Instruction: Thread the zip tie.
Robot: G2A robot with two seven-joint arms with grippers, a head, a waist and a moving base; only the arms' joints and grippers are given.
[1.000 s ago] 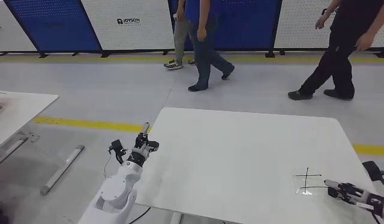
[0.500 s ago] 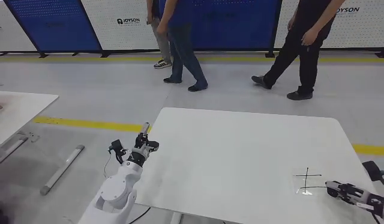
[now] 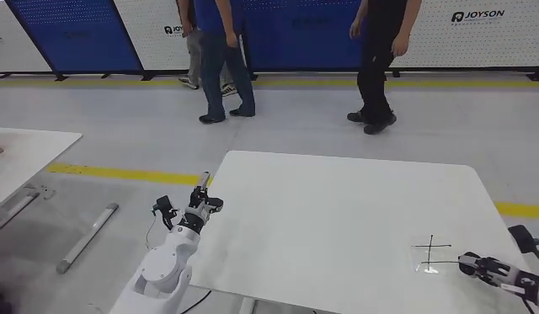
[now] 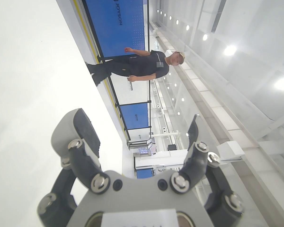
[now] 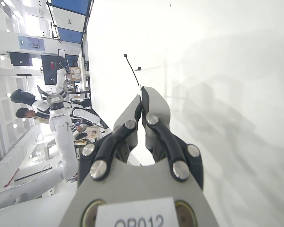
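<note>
Right gripper (image 5: 141,94), pinching the zip tie (image 5: 132,70) by its tail, should lift gently, head pointing ahead; left gripper (image 4: 139,125) spread wide, empty.

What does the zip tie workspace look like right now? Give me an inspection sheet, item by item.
Surface: white table.
Job's things: black zip tie, tail pinched in the right gripper, head pointing away; thin black strips crossed on the table nearby, possibly more ties.
Clutter: nothing seen.
Grippers: right shut on the zip tie; left gripper open, empty, at the table's opposite edge.
Cables: thin black cable at the left arm's wrist.
Surroundings: blue and white partitions, yellow floor line.
</note>
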